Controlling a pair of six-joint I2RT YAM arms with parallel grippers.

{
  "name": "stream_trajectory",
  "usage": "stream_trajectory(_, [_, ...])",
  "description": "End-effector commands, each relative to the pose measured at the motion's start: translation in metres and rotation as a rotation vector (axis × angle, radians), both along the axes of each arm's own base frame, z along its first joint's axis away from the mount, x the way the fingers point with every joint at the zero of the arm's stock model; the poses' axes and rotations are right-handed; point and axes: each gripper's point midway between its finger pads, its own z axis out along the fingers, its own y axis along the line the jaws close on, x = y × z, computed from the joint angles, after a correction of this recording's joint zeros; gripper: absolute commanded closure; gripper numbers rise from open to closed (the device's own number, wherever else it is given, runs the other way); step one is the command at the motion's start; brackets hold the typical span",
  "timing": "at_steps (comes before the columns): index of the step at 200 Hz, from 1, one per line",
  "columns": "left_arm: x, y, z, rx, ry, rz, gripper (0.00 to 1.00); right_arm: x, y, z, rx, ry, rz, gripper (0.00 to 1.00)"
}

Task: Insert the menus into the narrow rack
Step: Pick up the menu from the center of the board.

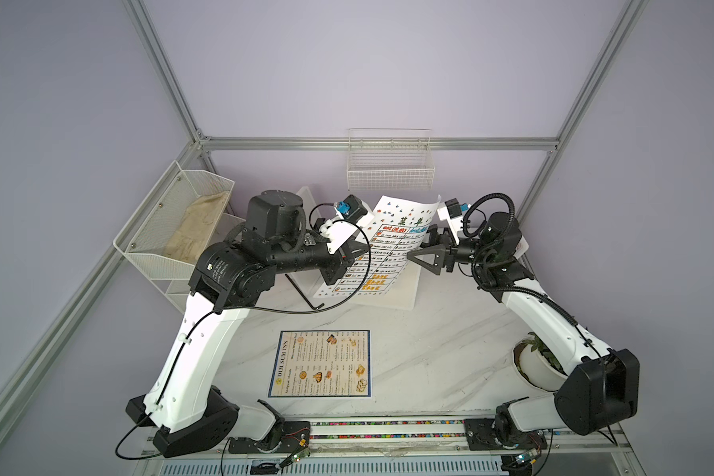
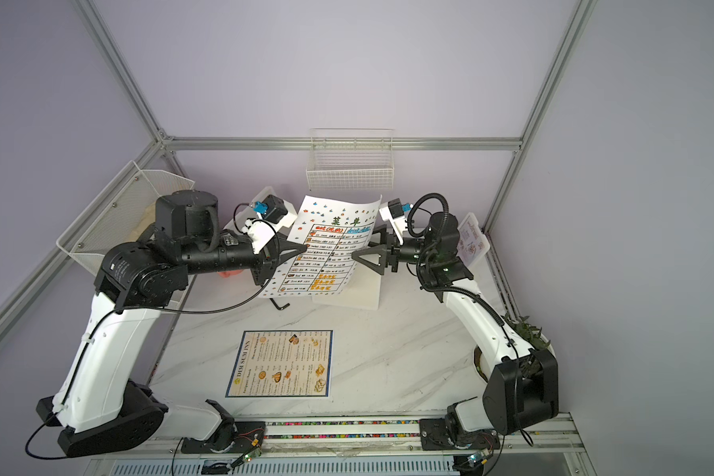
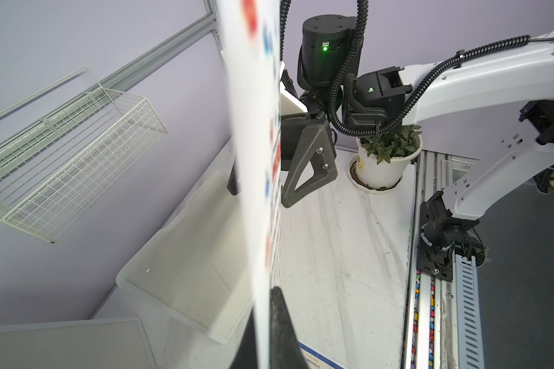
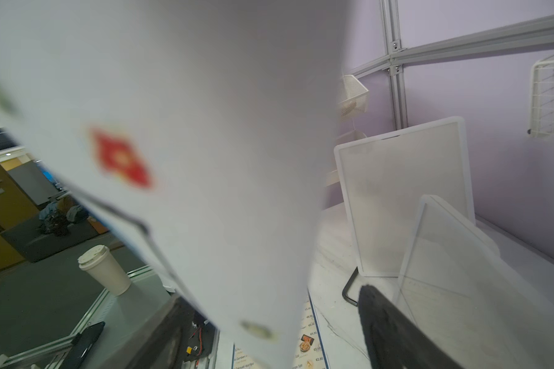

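Tabletop (image 2: 388, 350); left gripper (image 2: 301, 248) seemingly pinches sheet (image 2: 339, 214)

We count 3 menus: 1 white dotted sheet (image 1: 388, 243), 1 DIM SUM INN sheet (image 1: 320, 362) and 1 small card (image 2: 473, 239). We find 2 grippers: the left gripper (image 2: 299, 249) and the right gripper (image 2: 363, 246). We also count 1 wire rack (image 1: 390, 173) on the wall, 1 mesh bin (image 1: 170, 230), 1 white board (image 4: 403, 198), 1 clear tray (image 3: 186, 262), 1 potted plant (image 3: 387, 159) and 1 paper cup (image 4: 104, 271).
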Motion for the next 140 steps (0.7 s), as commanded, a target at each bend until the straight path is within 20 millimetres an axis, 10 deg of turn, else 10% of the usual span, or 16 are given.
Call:
stream_trajectory(1, [-0.004,0.004,0.020,-0.025,-0.065,0.005,1.00,-0.018,-0.001,0.023,0.044,-0.074,0.067,0.17])
stream_trajectory(140, [0.025,0.024,0.045,-0.143,-0.144,0.235,1.00,-0.042,-0.007,0.069,0.139,-0.189,0.007,0.40])
